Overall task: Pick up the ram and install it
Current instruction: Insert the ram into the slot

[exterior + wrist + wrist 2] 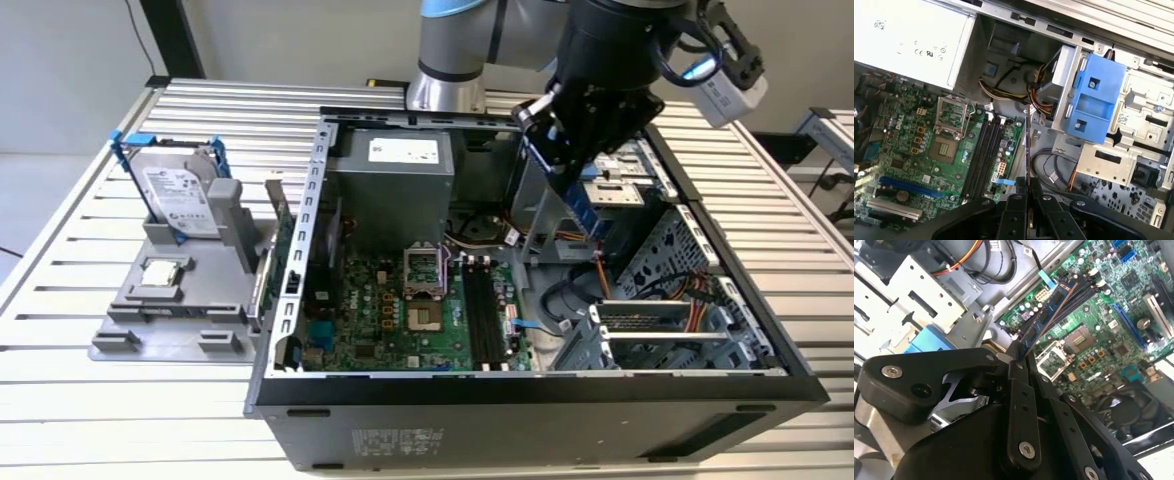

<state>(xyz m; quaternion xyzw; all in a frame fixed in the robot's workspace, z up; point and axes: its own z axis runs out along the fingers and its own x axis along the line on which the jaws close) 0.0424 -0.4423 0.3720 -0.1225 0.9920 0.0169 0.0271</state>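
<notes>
My gripper [569, 165] hangs over the open computer case [534, 395], above its far right part in the exterior view. It is shut on the ram [583, 205], a thin blue stick with dark chips. The stick points down into the case. In the second wrist view the ram [1050, 314] runs out from between the black fingers [1015, 371] toward the motherboard. In the first wrist view the ram [1027, 145] appears edge-on, beside the black memory slots [983, 155] and off to their side. The same slots [483, 318] stand empty on the green motherboard [387, 320].
A grey stand [174, 315] at the exterior view's left holds a silver hard drive in a blue frame [176, 190] and a small square chip [162, 270]. Inside the case are the power supply [394, 180], a blue drive bracket [1094, 100], the processor socket [950, 112] and loose cables [1046, 167].
</notes>
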